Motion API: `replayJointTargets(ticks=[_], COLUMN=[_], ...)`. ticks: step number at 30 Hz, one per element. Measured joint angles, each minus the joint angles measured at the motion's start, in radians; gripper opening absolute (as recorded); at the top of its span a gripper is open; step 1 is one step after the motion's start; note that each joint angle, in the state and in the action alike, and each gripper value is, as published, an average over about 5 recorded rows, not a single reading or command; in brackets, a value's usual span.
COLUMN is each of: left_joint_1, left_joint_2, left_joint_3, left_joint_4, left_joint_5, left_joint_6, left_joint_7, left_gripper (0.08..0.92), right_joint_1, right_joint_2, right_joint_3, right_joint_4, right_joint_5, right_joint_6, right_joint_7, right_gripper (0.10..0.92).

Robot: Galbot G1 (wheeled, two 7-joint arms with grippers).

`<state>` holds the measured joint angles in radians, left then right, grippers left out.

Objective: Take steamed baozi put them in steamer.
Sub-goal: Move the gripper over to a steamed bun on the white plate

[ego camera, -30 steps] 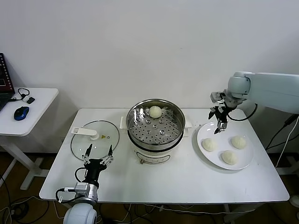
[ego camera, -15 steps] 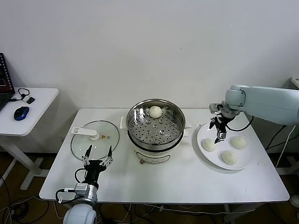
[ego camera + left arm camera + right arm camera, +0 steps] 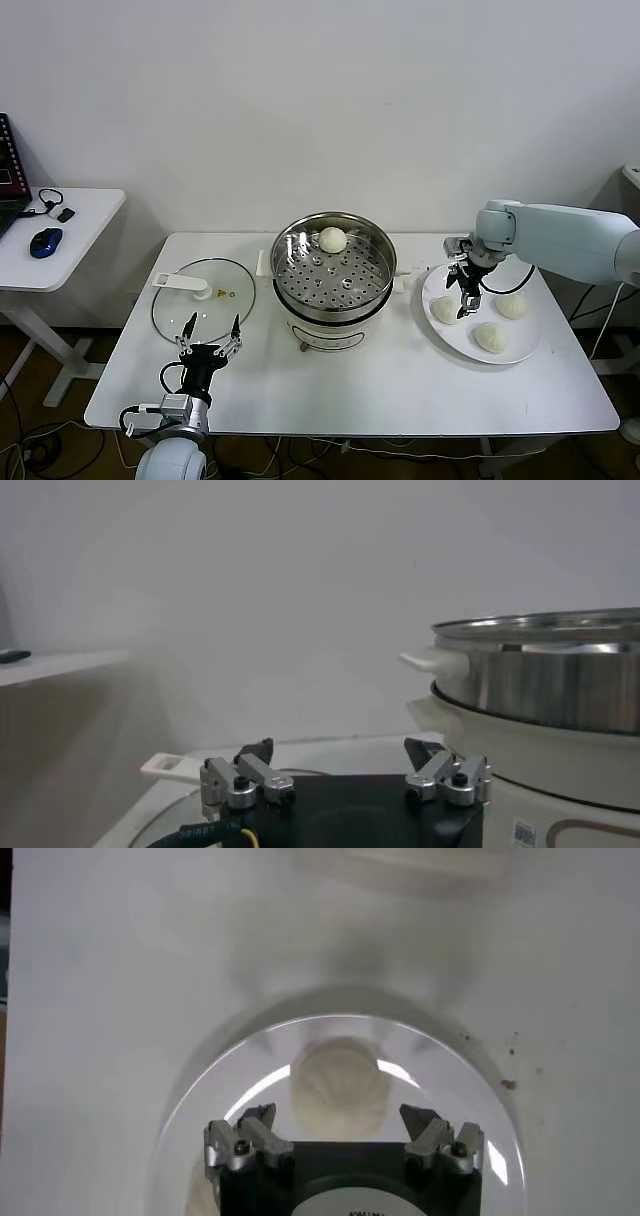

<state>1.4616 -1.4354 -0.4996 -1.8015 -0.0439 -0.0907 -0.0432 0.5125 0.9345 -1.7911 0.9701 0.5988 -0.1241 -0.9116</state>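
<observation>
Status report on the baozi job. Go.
Right gripper open, over the plate, above the nearest baozi. Left gripper open, parked by the glass lid. One bun in steamer. Nothing blocking.

At the frame's center the steamer (image 3: 333, 272) gleams silver, its tray dotted with dark holes, on a white base. 1 cream-white baozi (image 3: 332, 239) sits inside; 3 more (image 3: 445, 310) lie on a white plate (image 3: 527, 335) at right. The table (image 3: 350, 390) is white. A blue mouse (image 3: 45, 242) rests far left.
</observation>
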Motion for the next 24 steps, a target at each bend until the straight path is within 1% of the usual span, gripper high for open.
replayJointTargets(ticks=[14,24], left_joint_1=[-0.001,-0.004], left_joint_2=[0.000,0.000], left_joint_3=[0.001,0.000], left_joint_4=[0.002,0.003], left_joint_5=[0.005,0.006], left_joint_6=[-0.003,-0.002], left_joint_7=[0.000,0.000], left_gripper=[0.823,0.823], right_joint_1=[-0.070,-0.089], right_joint_2=[0.024,0.028], right_joint_3=[0.058,0.074], right_joint_4=[-0.074,-0.088], right_joint_5=[-0.047,-0.058], right_joint_6=[0.021,0.025], right_joint_7=[0.002,-0.005], right_gripper=[0.823,0.823])
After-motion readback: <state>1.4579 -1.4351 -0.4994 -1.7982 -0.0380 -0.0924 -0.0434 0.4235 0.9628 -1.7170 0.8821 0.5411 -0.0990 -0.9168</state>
